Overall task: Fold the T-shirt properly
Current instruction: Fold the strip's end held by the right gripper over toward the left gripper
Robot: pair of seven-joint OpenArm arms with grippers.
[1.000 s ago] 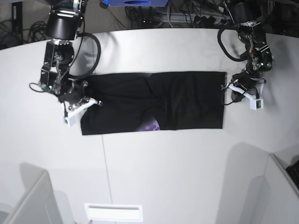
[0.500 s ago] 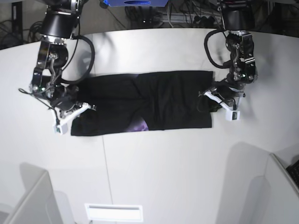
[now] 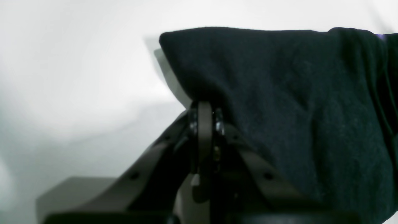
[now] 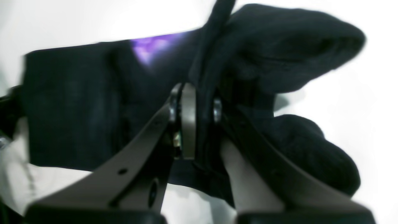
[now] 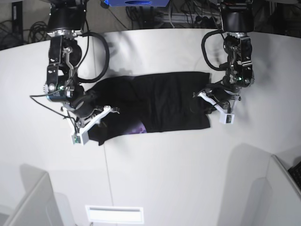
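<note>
The black T-shirt [image 5: 160,101] lies as a long folded strip across the white table [image 5: 155,179], with a bit of purple print [image 5: 138,127] showing at its front edge. My left gripper [image 5: 208,101] is shut on the strip's right end. In the left wrist view the gripper [image 3: 203,109] pinches the raised edge of the black cloth [image 3: 295,93]. My right gripper [image 5: 101,117] is shut on the strip's left end, which is bunched and lifted. In the right wrist view the gripper [image 4: 197,93] clamps a fold of cloth [image 4: 71,102], with purple print [image 4: 149,46] behind it.
Grey panels stand at the front left [image 5: 28,197] and the front right [image 5: 282,188]. A white slotted plate [image 5: 114,213] sits at the front edge. Cables and equipment lie behind the table's far edge [image 5: 155,16].
Both grippers have moved inward with the shirt's ends. The right gripper carried the left end toward the middle and front; the left gripper pulled the right end leftward. The strip is shorter and bunched.
</note>
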